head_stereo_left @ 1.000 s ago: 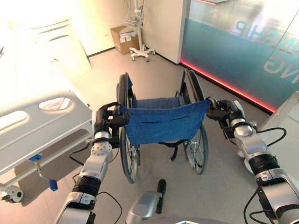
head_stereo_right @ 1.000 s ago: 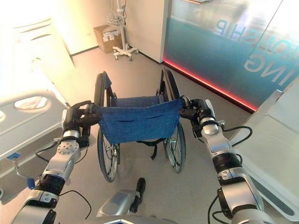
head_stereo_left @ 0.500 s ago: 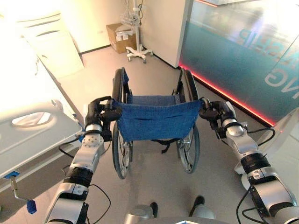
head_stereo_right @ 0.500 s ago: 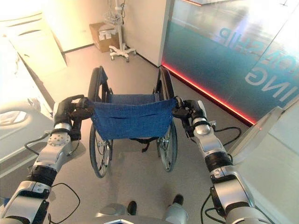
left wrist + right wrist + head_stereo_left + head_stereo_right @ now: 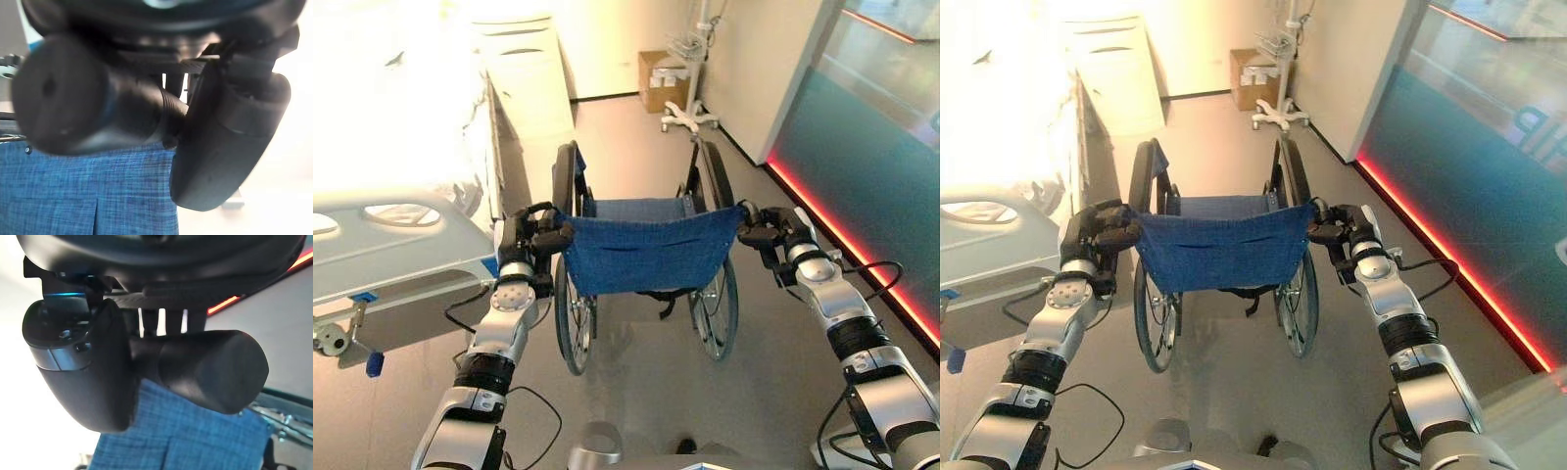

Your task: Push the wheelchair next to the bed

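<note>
Left eye view: the wheelchair (image 5: 646, 257) was positioned just beside the bed (image 5: 401, 245), each push handle being clenched by the left hand (image 5: 530, 238) and right hand (image 5: 770, 233).

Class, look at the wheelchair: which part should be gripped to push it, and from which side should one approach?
Grip the two push handles at the top corners of the wheelchair, coming from behind its blue backrest. They stick out rearward on either side, and the left robot hand and right robot hand are each curled round one.
</note>
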